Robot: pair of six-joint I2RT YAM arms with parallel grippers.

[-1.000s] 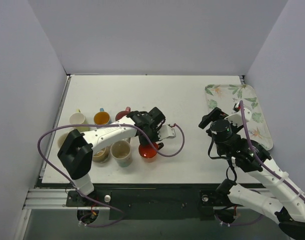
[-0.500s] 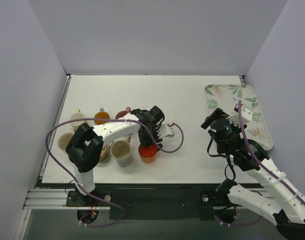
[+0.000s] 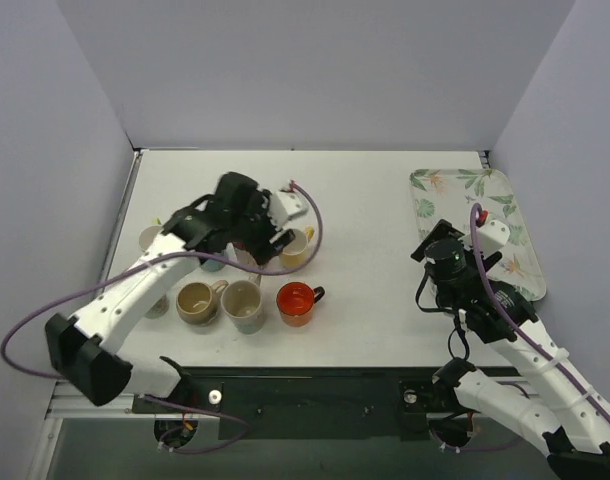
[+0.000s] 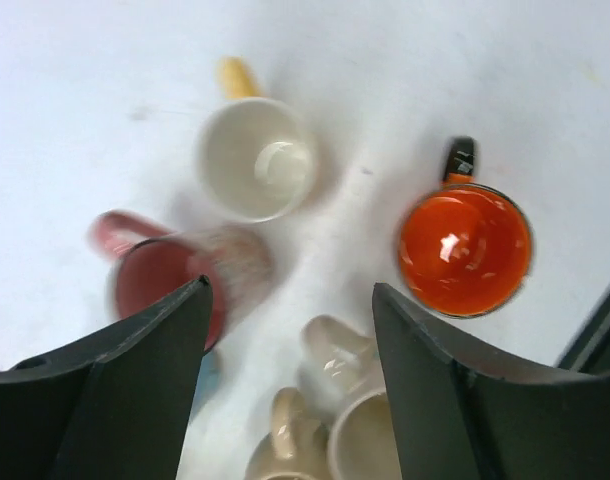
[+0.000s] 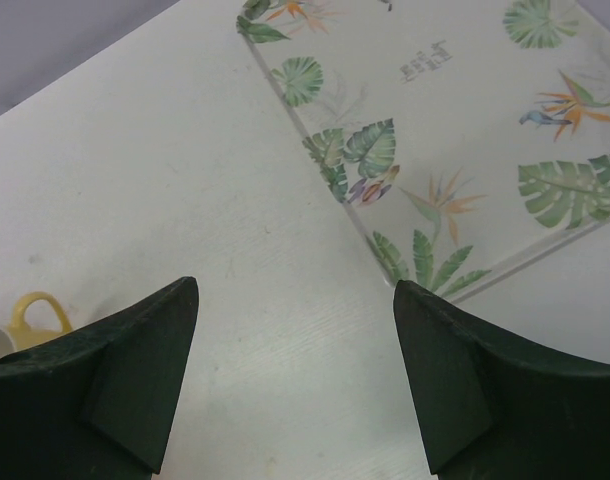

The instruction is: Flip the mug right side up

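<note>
Task item: the orange mug stands right side up on the table, mouth up, black handle pointing right in the top view. It sits near the front edge, just right of a cream mug and a tan mug. The left gripper hangs above the mug cluster, fingers spread, nothing between them. Below it in the wrist view are a white mug with a yellow handle, upright, and a dark red mug (blurred; looks upright, not certain). The right gripper is likewise spread and empty over bare table beside the leaf-print tray, well apart from the mugs.
</note>
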